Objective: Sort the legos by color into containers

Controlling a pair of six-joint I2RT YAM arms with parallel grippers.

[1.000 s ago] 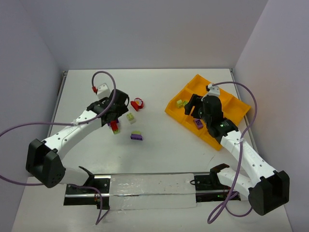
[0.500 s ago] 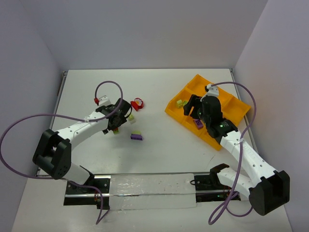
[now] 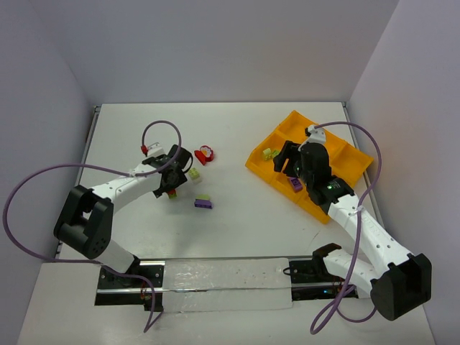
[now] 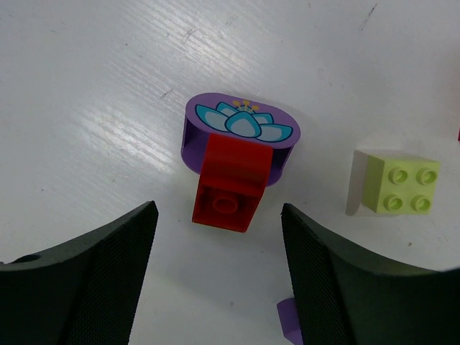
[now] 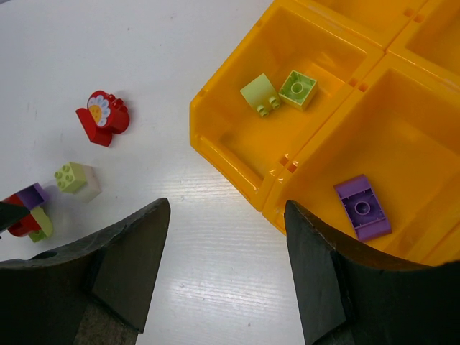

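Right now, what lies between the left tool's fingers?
In the gap of the open left tool lies a red plastic brick stuck to a rounded purple flower-printed brick, touching neither finger; left wrist view.

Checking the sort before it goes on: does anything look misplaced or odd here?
The tray looks right: two yellow-green bricks share one compartment, one purple brick lies in the next. The odd thing is on the table, just ahead of the open left gripper: a red brick stuck to a purple flower-printed piece and a yellow-green brick, three colours in one clump.
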